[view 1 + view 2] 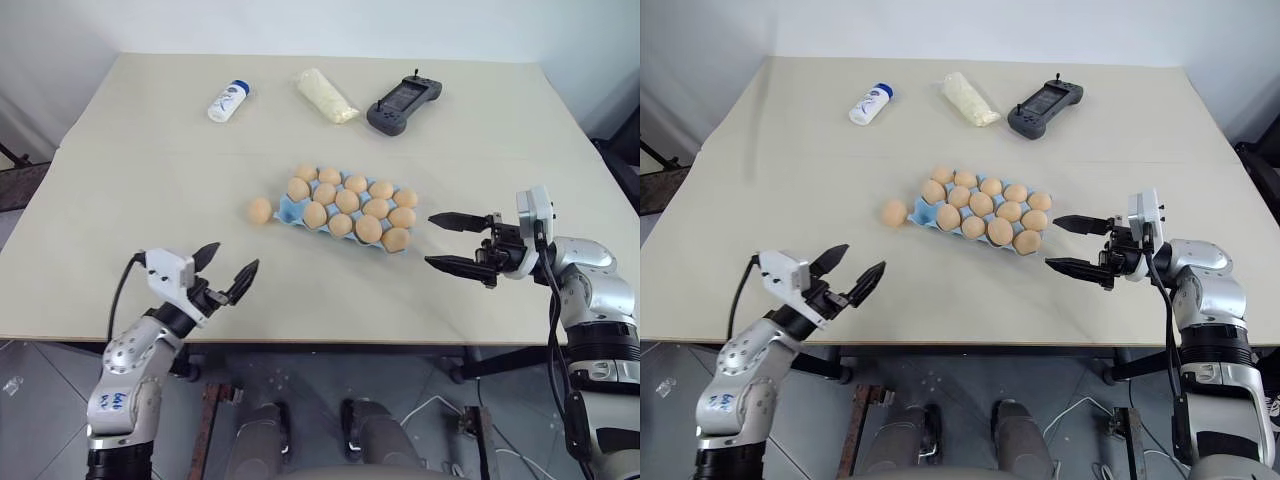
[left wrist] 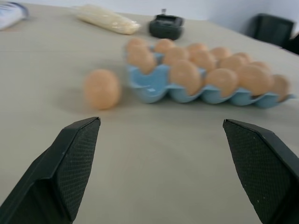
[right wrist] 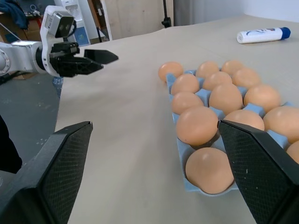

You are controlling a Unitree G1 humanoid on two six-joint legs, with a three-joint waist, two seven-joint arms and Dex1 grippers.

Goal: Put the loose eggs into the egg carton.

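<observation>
A light blue egg carton (image 1: pixel 291 209) lies mid-table, its cups holding several tan eggs. One loose egg (image 1: pixel 260 210) rests on the table just off the carton's left end, also in the left wrist view as the loose egg (image 2: pixel 101 88). My left gripper (image 1: pixel 225 272) hovers open near the table's front edge, well short of the egg, nothing between its fingers. My right gripper (image 1: pixel 448 242) stands open to the right of the carton, pointing toward it and holding nothing. In the right wrist view the carton (image 3: pixel 189 173) lies close ahead.
Along the far side of the table lie a white bottle (image 1: pixel 228 101), a pale elongated packet (image 1: pixel 326 96) and a dark grey handheld controller (image 1: pixel 404 104). Bare tabletop spreads left of the carton and along the front edge.
</observation>
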